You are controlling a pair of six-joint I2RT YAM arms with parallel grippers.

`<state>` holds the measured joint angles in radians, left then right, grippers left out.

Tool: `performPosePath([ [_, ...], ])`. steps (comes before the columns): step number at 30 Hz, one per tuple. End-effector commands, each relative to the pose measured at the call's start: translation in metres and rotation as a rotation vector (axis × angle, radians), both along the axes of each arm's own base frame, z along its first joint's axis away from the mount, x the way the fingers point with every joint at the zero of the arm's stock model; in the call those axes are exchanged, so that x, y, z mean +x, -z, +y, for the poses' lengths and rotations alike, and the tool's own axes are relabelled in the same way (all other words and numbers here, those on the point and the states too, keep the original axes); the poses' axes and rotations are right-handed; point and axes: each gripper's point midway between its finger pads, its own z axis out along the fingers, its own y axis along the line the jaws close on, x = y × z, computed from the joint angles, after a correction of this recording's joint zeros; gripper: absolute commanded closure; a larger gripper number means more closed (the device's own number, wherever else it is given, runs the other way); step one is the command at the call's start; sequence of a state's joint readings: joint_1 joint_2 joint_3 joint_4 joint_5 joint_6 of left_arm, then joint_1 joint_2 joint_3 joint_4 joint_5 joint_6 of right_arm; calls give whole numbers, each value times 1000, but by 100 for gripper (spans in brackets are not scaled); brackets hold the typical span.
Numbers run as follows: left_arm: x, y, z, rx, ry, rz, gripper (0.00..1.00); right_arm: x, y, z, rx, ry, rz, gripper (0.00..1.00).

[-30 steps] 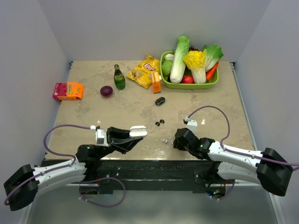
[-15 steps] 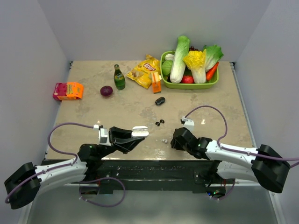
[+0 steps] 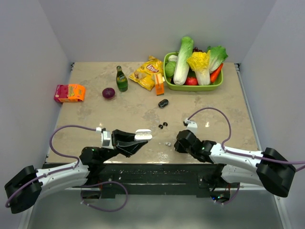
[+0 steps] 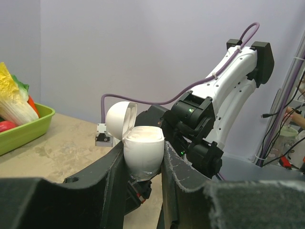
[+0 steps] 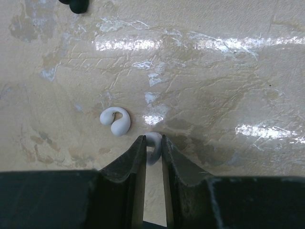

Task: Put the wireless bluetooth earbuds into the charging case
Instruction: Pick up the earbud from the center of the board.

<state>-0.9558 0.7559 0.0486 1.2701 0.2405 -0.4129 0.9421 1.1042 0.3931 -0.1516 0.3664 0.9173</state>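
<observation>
My left claw [image 4: 143, 160] clamps the open charging case [image 4: 143, 148]. Right of the case, my right claw [image 5: 152, 141] is closing around a white earbud [image 5: 153, 138], a second earbud [image 5: 116, 120] just beside.

The table [image 5: 228, 57] has a glossy, stone-patterned top with bright glare patches. The charging case [image 4: 143, 157] is smooth, satin white plastic, as are the white earbuds [image 5: 116, 121]. The fingers [image 4: 183, 181] of the left gripper [image 4: 143, 150] are matt black, with grainy edges.
</observation>
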Motion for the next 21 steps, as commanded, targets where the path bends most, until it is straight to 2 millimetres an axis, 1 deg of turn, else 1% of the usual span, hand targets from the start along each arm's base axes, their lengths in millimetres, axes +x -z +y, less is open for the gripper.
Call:
performPosePath([
  [1,-16,75,20,86,12,69,100,0,3,3,-6,-21,8,80],
  [5,-15,74,19,85,12,69,100,-1,5,5,-2,-28,13,82],
  [6,-15,74,19,86,12,67,100,0,4,5,-1,-27,9,85],
  [8,-15,75,19,90,12,69,100,0,2,4,8,-24,0,90],
  [9,-15,76,19,93,10,71,100,1,0,4,10,-22,-6,97],
  [10,-15,75,18,93,11,69,100,1,-3,3,14,-18,-17,100],
  [13,-14,73,18,88,9,66,100,6,-24,3,52,-13,-73,100],
  [14,-14,73,18,88,9,66,100,9,-42,4,92,-12,-115,100],
  [15,-14,72,18,85,9,68,100,8,-48,0,81,-15,-125,100],
  [16,-14,72,18,82,10,70,100,11,-67,2,89,-36,-167,100],
  [17,-13,72,18,82,8,75,100,12,-91,2,129,-51,-225,100],
  [18,-12,71,18,79,4,80,100,12,-104,0,130,-70,-253,100],
  [19,-12,70,18,77,3,81,100,14,-130,1,138,-112,-319,100],
  [20,-12,68,18,70,4,79,100,12,-146,2,157,-142,-357,100],
  [21,-11,68,18,68,4,83,100,9,-171,2,205,-169,-418,100],
])
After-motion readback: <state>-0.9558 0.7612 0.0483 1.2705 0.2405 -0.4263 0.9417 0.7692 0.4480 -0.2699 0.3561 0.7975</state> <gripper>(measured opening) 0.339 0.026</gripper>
